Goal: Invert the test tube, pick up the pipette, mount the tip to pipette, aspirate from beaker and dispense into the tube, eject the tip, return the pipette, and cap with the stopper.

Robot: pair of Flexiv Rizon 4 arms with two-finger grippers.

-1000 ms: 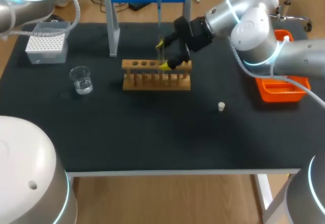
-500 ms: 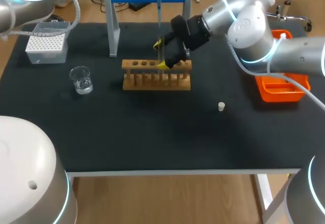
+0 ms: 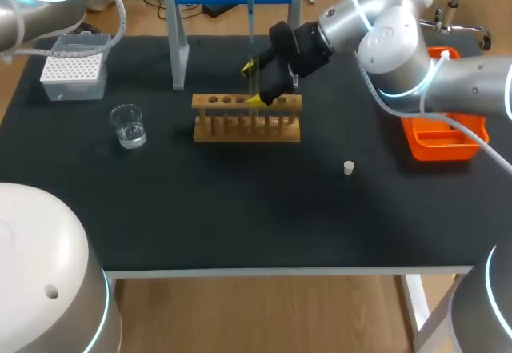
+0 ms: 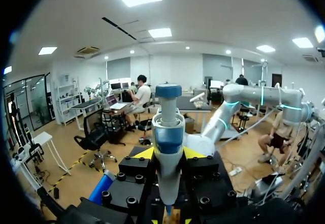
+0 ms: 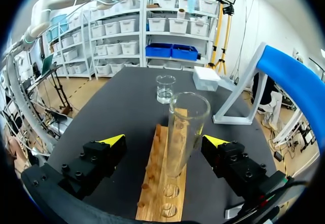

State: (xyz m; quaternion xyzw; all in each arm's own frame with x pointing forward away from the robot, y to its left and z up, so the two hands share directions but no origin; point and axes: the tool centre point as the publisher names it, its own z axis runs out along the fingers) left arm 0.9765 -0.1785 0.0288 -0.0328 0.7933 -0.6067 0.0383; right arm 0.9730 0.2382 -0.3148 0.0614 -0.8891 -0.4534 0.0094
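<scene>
Right claw (image 5: 163, 141) is hanging wide open either side of the test tube (image 5: 185, 127), which is standing mouth-up in the wooden rack (image 5: 155, 183) mid-tabletop, toward the far edge. It's thin, slippery glass, so I'm thinking pinch gently mid-body, not the rim.

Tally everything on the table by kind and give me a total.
Glass vessels, beaker and tube: 2
Holders, rack and stand: 2
Containers, tip box and tray: 2
Pipette: 0
Stopper: 1
Total: 7
</scene>
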